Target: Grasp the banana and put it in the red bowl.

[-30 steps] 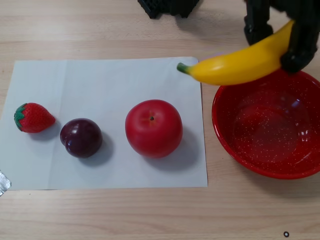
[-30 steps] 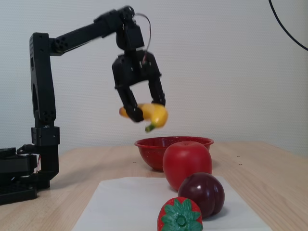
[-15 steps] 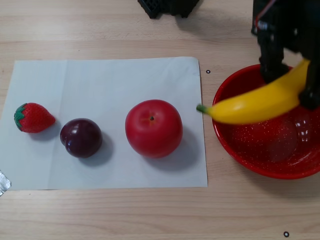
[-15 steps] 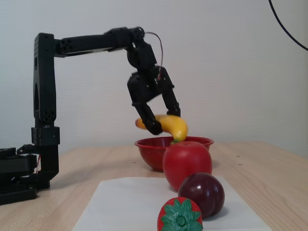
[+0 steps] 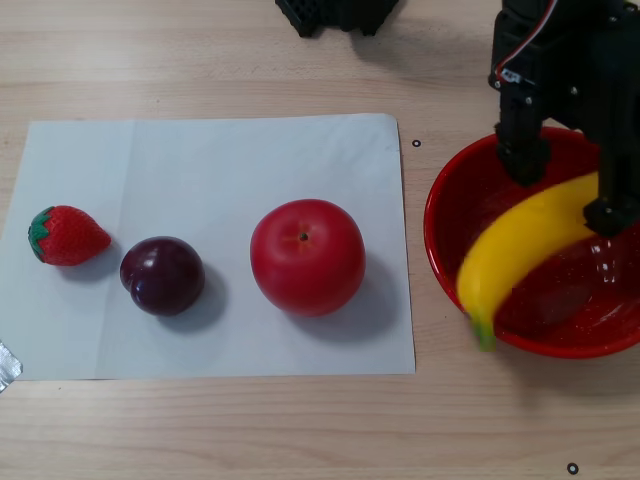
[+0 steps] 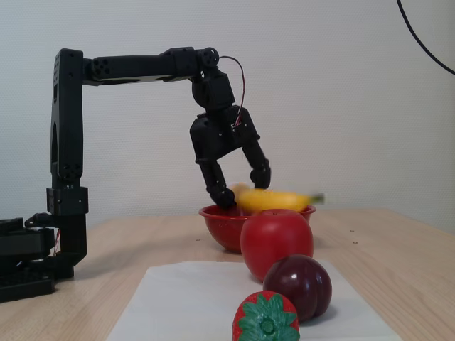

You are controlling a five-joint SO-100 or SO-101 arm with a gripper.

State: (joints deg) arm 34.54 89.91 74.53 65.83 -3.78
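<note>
The yellow banana [image 5: 520, 245] lies slanted in the red bowl [image 5: 560, 315] at the right of the other view. Its green stem end hangs over the bowl's near rim. My gripper [image 5: 566, 185] is open above the bowl, with one finger on each side of the banana's upper end. In the fixed view the banana [image 6: 274, 199] rests across the bowl [image 6: 224, 231]. Its stem end is blurred. The gripper [image 6: 243, 190] stands spread just above and around it.
A white paper sheet [image 5: 200, 160] holds a red apple [image 5: 307, 256], a dark plum [image 5: 162, 275] and a strawberry [image 5: 66, 236] in a row left of the bowl. The arm's base [image 6: 28, 263] stands at the left of the fixed view.
</note>
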